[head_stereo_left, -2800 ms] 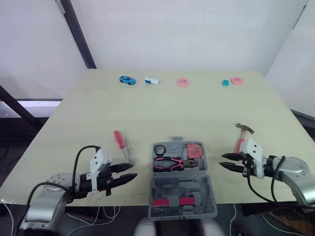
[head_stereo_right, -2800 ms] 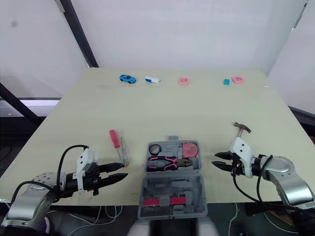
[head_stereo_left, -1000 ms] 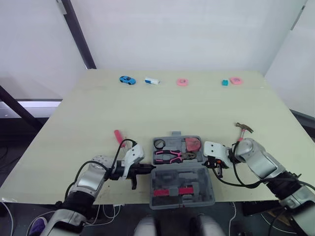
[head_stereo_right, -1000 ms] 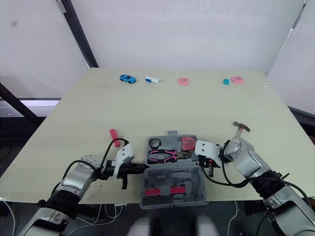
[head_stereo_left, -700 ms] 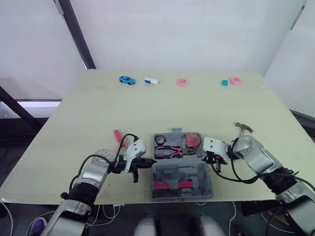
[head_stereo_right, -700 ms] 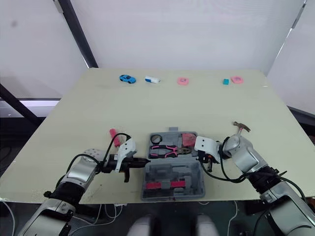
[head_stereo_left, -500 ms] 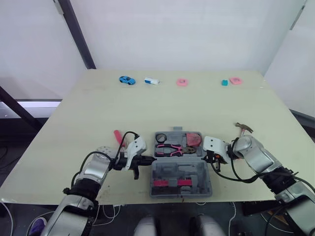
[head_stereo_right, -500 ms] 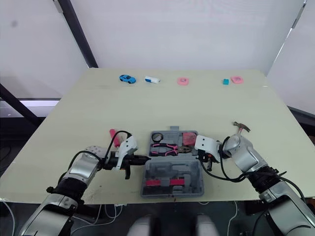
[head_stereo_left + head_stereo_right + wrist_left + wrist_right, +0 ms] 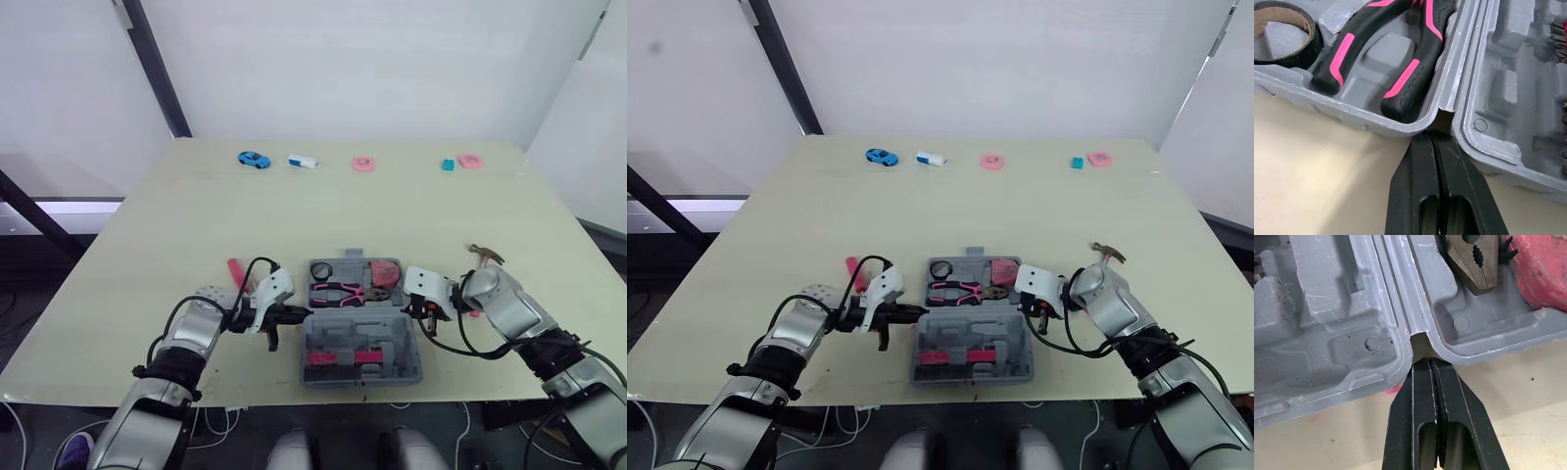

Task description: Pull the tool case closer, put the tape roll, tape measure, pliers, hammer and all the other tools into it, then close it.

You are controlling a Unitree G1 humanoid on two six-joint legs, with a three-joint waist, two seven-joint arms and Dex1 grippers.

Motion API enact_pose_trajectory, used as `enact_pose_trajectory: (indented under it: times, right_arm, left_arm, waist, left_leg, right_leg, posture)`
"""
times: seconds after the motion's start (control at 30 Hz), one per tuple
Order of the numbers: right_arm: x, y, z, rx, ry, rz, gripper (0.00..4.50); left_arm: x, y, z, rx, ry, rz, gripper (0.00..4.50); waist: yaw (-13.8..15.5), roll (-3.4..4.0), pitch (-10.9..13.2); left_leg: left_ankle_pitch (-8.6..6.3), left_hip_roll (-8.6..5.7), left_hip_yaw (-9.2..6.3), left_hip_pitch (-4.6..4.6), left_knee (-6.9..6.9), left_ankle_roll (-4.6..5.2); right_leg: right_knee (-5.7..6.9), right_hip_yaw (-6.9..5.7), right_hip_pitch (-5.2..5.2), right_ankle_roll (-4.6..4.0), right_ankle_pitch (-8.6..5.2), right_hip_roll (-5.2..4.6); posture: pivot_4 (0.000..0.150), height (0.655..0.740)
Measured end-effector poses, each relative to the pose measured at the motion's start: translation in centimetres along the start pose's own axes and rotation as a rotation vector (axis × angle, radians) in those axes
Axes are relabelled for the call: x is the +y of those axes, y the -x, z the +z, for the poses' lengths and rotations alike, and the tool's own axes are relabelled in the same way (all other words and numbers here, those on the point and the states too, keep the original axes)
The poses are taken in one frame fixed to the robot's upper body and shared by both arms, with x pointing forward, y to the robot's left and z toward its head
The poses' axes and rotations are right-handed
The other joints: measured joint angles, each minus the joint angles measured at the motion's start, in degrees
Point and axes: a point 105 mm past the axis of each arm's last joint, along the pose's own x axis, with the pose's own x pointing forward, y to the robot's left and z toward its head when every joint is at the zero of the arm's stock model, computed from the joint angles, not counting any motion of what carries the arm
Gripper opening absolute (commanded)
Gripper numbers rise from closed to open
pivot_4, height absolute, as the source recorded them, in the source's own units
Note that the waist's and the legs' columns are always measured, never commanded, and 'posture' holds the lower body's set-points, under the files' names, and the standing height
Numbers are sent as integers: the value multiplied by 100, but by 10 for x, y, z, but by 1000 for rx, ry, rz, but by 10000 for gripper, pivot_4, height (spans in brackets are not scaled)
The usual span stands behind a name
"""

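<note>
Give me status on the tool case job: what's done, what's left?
Done: tape roll, pliers and tape measure lie in the open tool case. In hand: left gripper and right gripper, both shut, have their tips at the hinge notches on opposite sides of the case. Left: hammer and screwdriver lie on the table outside it; the case is not yet closed.

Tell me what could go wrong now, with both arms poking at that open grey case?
1. The shut jaws of both arms only press at the hinge notches of the open grey plastic tool case; they grip nothing, so they might slip off.
2. Its near half lies close to the front edge of the pale table; a pull could tip it off.
3. The steel-headed hammer and red-handled screwdriver lie beside the arms and could be knocked away.
</note>
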Motion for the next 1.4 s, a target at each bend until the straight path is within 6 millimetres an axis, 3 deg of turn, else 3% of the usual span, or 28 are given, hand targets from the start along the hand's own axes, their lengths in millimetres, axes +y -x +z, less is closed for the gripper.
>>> enact_pose_trajectory:
  times: [1.4]
  right_arm:
    - [-3,-2,2,-12,-10,-23,0]
  left_arm:
    - [8,0,0,5,-30,16,141]
  waist:
    - [-7,0,0]
  left_leg:
    - [0,1,-1,0,0,0]
  right_leg:
    - [2,0,0,0,0,2]
  posture:
    - [1500,7400]
